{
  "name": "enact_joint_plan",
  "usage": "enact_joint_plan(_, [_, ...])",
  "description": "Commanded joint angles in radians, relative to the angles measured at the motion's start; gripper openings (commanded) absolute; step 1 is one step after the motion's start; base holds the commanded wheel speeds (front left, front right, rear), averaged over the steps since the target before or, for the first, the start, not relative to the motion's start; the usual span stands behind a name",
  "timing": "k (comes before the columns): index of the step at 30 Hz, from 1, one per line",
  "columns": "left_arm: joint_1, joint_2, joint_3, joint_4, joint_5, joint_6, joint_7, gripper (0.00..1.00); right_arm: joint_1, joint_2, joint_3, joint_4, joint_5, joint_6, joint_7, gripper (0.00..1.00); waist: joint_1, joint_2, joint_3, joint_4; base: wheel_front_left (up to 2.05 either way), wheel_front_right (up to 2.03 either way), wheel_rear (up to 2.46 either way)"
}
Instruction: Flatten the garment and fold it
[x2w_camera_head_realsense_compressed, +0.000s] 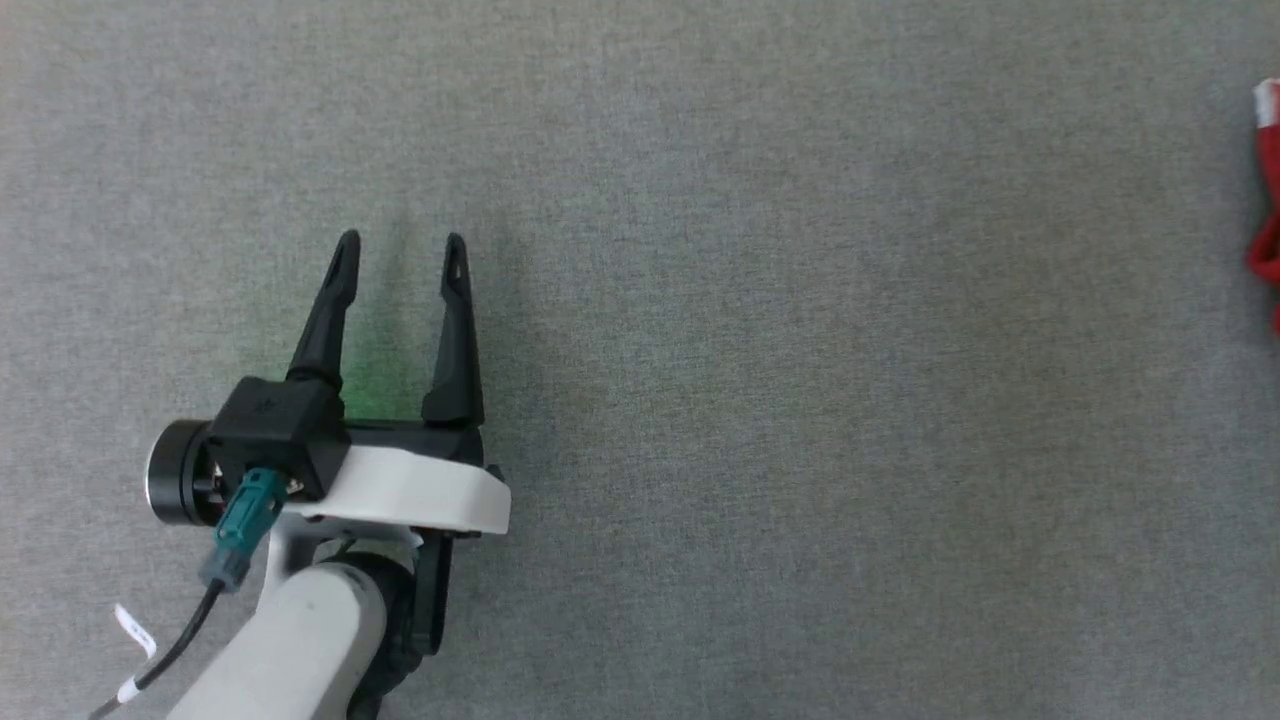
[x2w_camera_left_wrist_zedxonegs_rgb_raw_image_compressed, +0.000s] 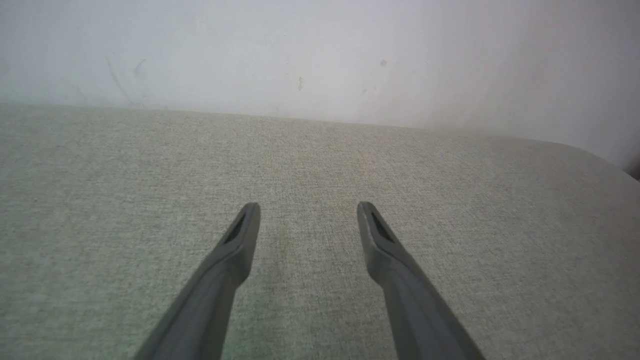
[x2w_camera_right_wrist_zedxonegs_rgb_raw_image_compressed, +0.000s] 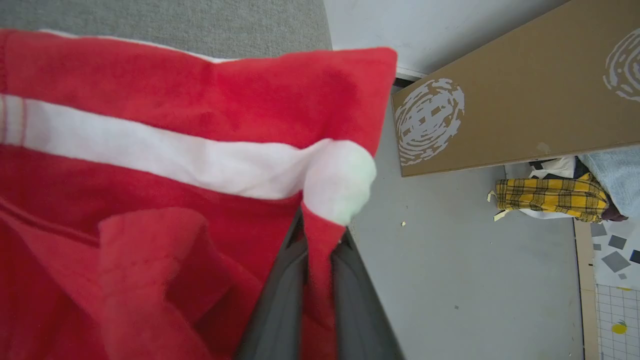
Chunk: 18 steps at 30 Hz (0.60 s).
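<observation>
Garment (x2w_camera_head_realsense_compressed: 1270, 180) cut off at head view's right edge. Right gripper (x2w_camera_right_wrist_zedxonegs_rgb_raw_image_compressed: 320, 240) fingertips buried in its fabric.

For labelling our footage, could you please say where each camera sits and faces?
Head view: on the head, facing down at grey surface, open left hand.
Left wrist view: on left wrist, along its fingers toward a white wall.
Right wrist view: on right wrist; right hand grips the garment, floor beyond.
Shared: head and left wrist views show the left hand.
</observation>
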Motion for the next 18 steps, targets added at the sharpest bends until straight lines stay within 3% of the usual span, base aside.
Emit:
enact_joint_plan(1, [-0.019,0.006,-0.003,-0.006,0.009,0.008,0.004,1.0,-0.022,-0.002,-0.009,0.02,-0.015,-0.002,-0.015,0.0,-0.0001,0.0,0.013,0.002,0.0,0.0,0.0])
enact_joint_plan(3, [-0.023,0.007,-0.004,-0.009,0.013,0.011,0.008,1.0,-0.032,0.005,-0.019,0.046,-0.026,-0.002,-0.028,0.03,-0.0001,0.0,0.015,0.004,0.0,0.0,0.0])
enact_joint_plan(4, [-0.023,0.008,-0.005,-0.011,0.014,0.013,0.01,1.0,-0.037,0.009,-0.023,0.057,-0.031,-0.002,-0.036,0.34,-0.0001,0.0,0.014,0.005,0.0,0.0,0.0])
enact_joint_plan(5, [-0.023,0.009,-0.006,-0.012,0.016,0.014,0.011,1.0,-0.041,0.013,-0.027,0.066,-0.038,-0.002,-0.045,0.48,-0.0001,0.0,0.012,0.005,0.0,0.0,0.0])
enact_joint_plan(6, [-0.022,0.01,-0.006,-0.014,0.017,0.016,0.012,1.0,-0.043,0.014,-0.025,0.076,-0.046,-0.002,-0.051,0.69,-0.0001,0.0,0.009,0.006,0.0,0.0,0.0])
enact_joint_plan(7, [-0.02,0.011,-0.007,-0.014,0.017,0.017,0.013,1.0,-0.045,0.015,-0.023,0.085,-0.052,-0.002,-0.056,0.97,-0.0001,0.0,0.005,0.008,0.0,0.0,0.0])
enact_joint_plan(18, [0.007,0.001,0.002,-0.012,-0.004,0.018,-0.022,1.0,-0.051,0.05,-0.03,0.137,-0.061,-0.002,-0.112,1.0,-0.0001,0.0,-0.074,0.013,0.0,0.0,0.0])
